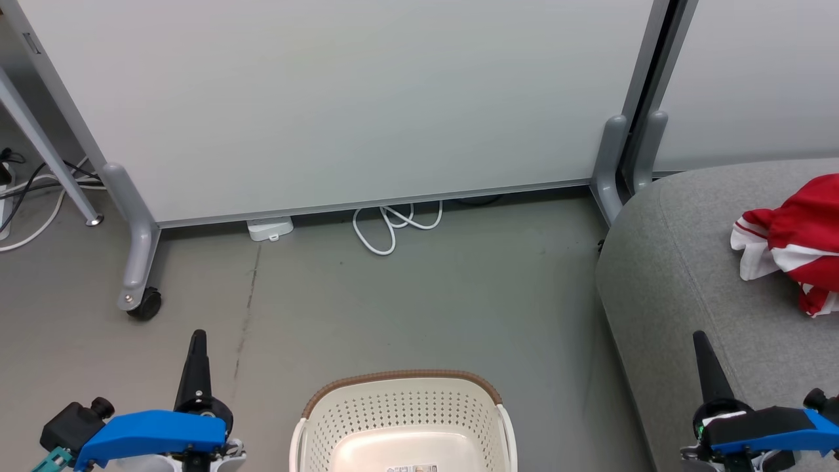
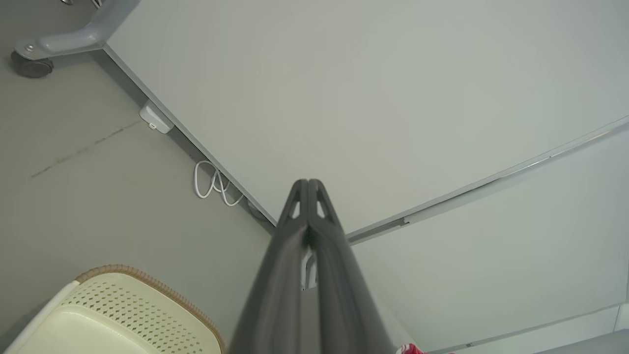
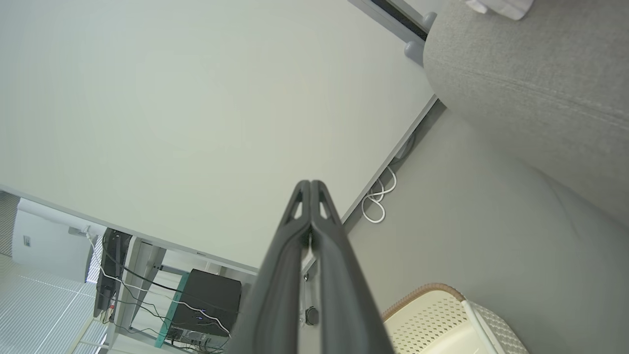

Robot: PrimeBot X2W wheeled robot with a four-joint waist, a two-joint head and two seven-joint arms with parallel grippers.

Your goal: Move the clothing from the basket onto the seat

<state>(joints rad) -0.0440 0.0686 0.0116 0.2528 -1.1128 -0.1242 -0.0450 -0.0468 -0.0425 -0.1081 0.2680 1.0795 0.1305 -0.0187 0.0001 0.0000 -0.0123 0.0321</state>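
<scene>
Resting on one seat (image 1: 682, 275) is one clothing heap (image 1: 796, 239), one basket (image 1: 403, 410) nearby, both jaws pinched together, empty

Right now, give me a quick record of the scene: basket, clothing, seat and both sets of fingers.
basket: on the floor, between the two arms; no clothing in the part that shows
clothing: red and white, bunched on the seat, cut off by the head view's right edge
seat: grey, right of the basket
left fingers: shut, holding nothing
right fingers: shut, holding nothing, over the seat's near edge
</scene>
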